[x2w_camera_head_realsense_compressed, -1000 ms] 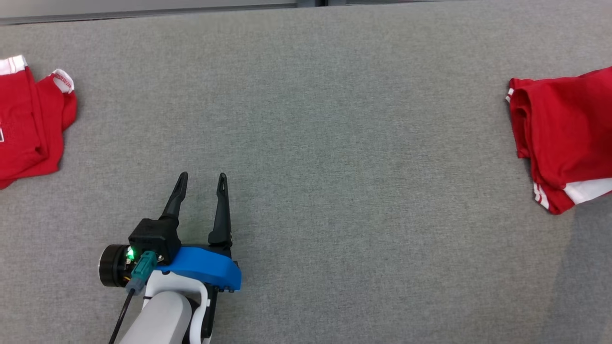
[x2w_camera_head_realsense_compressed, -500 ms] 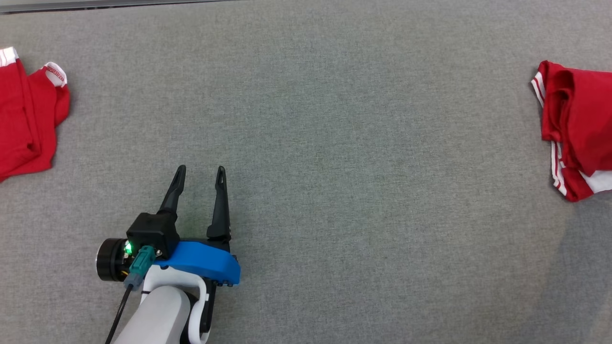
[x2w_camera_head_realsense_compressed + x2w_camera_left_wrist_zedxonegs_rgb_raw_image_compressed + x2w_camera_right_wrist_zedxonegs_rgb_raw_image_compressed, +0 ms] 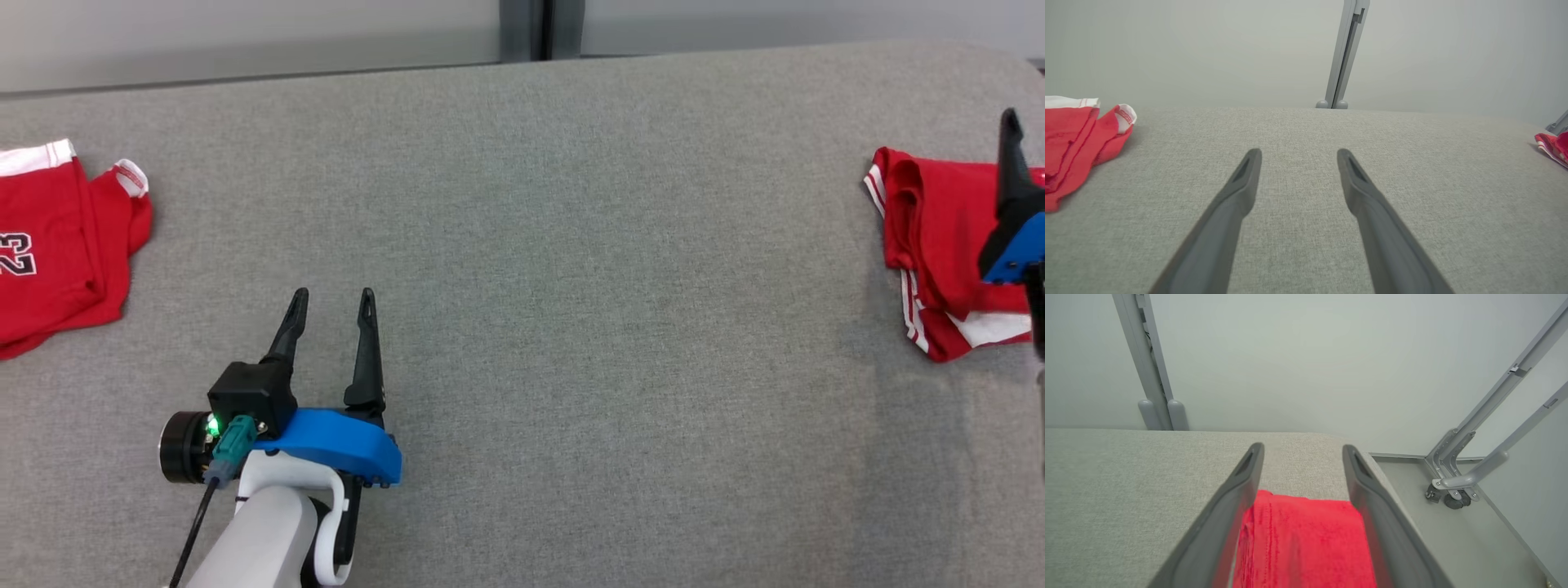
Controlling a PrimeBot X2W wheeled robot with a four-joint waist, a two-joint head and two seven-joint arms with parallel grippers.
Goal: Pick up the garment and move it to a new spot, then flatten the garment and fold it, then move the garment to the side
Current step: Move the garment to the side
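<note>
So the folded red shirt (image 3: 939, 245) is sitting way over at the right end of the grey table (image 3: 571, 245), and to me that looks like the "move it to the side" bit is pretty much done. The right gripper (image 3: 1302, 449) is right over it with its fingers spread, red cloth showing between them, nothing pinched (can't tell if the tips are actually brushing the fabric). The left gripper (image 3: 333, 294) is spread too, hanging over bare table and holding nothing. What worries me is that a fingertip could catch a fold on the way out, which would pull the stack open. The shirt is also close to the table's end, so a sideways drag could tip it onto the floor (image 3: 1433, 490). The other red jersey (image 3: 49, 261) on the far left is well out of it.
</note>
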